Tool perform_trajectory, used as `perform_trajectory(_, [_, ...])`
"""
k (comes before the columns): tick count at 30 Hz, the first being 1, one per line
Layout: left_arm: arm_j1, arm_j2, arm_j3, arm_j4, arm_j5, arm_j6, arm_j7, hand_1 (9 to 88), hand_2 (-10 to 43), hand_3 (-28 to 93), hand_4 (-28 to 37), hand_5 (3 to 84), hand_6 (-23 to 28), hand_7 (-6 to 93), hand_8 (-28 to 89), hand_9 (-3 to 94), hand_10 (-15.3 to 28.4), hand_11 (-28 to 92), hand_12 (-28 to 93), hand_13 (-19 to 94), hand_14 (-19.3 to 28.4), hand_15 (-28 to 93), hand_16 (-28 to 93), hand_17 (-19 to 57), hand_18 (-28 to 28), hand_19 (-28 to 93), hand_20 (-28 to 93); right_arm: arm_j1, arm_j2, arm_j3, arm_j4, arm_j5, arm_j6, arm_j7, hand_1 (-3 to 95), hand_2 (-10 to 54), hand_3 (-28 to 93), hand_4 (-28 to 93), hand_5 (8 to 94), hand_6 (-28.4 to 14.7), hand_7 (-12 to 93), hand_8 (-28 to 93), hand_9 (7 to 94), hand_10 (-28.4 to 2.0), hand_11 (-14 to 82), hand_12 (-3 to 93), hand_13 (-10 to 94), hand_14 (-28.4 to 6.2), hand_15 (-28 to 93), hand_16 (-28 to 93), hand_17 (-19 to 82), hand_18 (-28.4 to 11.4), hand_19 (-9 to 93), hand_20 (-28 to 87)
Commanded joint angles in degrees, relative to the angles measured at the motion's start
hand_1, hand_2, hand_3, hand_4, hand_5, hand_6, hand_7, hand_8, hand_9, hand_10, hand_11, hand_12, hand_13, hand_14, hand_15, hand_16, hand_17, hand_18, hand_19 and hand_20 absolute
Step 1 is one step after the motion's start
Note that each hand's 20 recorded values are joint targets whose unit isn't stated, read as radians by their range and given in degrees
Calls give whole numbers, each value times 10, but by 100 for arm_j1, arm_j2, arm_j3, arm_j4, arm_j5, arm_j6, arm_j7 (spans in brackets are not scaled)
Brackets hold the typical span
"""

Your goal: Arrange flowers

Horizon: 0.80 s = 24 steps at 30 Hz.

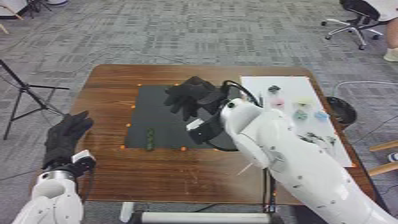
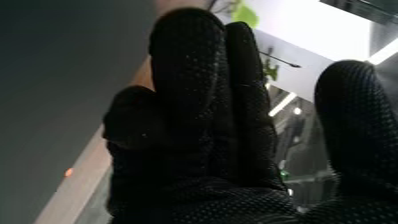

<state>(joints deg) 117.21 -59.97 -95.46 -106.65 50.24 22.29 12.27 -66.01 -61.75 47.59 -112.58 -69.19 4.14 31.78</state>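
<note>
Head view: two black-gloved robot hands and one brown wooden surface [image 1: 160,180]. The right robot hand [image 1: 188,96] is above the far part of one dark grey rectangular mat [image 1: 182,135]; it is released, its fingers loosely extended, and the right wrist view shows its thumb well apart from them. The left robot hand [image 1: 67,137] is at the surface's left edge, also released, fingers fairly straight and pointing away from the robot. One slender green stem-like piece [image 1: 150,139] lies on the mat's near left part. On one white rectangular sheet [image 1: 258,83] at the right are four pastel flower heads: one pink [image 1: 276,101], one pale yellow [image 1: 304,100], one teal [image 1: 300,115], one light blue [image 1: 322,115]. Also on it are one dark green tuft [image 1: 274,89] at the far end and dark green sprigs [image 1: 315,137] nearer the robot, too small to count.
</note>
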Motion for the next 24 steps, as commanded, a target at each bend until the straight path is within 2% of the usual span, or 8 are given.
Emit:
perform_trajectory(1, [42,-51,-15,-23,18,-17,11,242,213,652,-283,535,31,140,-72,532,149,215,131,425,166,160,20,106,109,103,204,-622,229,-313,-103,1157,-891,-376,255,58,563,-69,702,-34,135,-70,724,-153,94,158,862,-87,390,339,562,-145,887,369])
perform_trajectory(5, [-1,-44,4,-8,39,-57,4,243,213,652,-283,535,31,141,-73,532,149,215,131,425,166,160,20,105,110,103,203,-662,163,-499,77,1333,-1686,-323,238,99,540,-88,618,-48,69,-66,620,-149,71,110,853,-92,380,329,548,-148,872,368])
perform_trajectory(8, [-17,-35,4,-6,42,-58,8,243,212,652,-283,534,31,142,-73,531,149,215,131,426,166,161,20,106,110,103,203,-643,90,-633,228,1193,-1952,-285,234,122,510,-91,561,-57,46,-64,555,-147,61,85,854,-94,381,320,545,-151,866,367])
perform_trajectory(11, [-12,-52,-3,-12,35,-63,-10,243,212,652,-283,534,31,141,-73,531,149,215,131,426,166,161,20,105,110,103,203,-624,-76,-663,423,1267,-2094,-6,226,143,491,-96,516,-65,28,-63,503,-142,52,71,852,-98,392,315,544,-156,867,367])
perform_trajectory(15, [-32,-69,13,-4,32,-65,-9,243,211,651,-283,533,30,141,-73,531,149,214,130,427,167,161,20,105,110,103,202,-562,-301,-723,724,1189,-2294,12,216,164,466,-96,458,-80,9,-65,444,-135,39,54,853,-101,405,308,544,-162,871,366])
perform_trajectory(17, [-51,-72,32,3,22,-75,-11,242,211,651,-283,533,31,141,-74,531,148,214,130,427,168,161,19,105,110,102,202,-528,-392,-806,837,1012,-2102,-56,209,173,464,-99,428,-85,3,-65,412,-130,33,47,849,-104,414,307,542,-167,874,365])
perform_trajectory(20, [-83,-83,58,8,30,-118,-18,242,211,651,-283,532,31,140,-73,531,149,214,130,426,167,161,19,104,110,102,201,-488,-516,-835,998,952,-1976,61,201,177,467,-100,418,-88,0,-64,397,-132,33,42,847,-105,421,303,540,-169,875,363])
perform_trajectory(24, [-105,-74,69,7,36,-123,-32,242,211,650,-283,532,31,141,-73,531,149,215,130,426,167,161,20,96,115,105,202,-401,-636,-850,1139,822,-2073,178,185,169,475,-99,408,-96,-3,-65,387,-137,30,38,839,-108,431,298,538,-170,876,361])
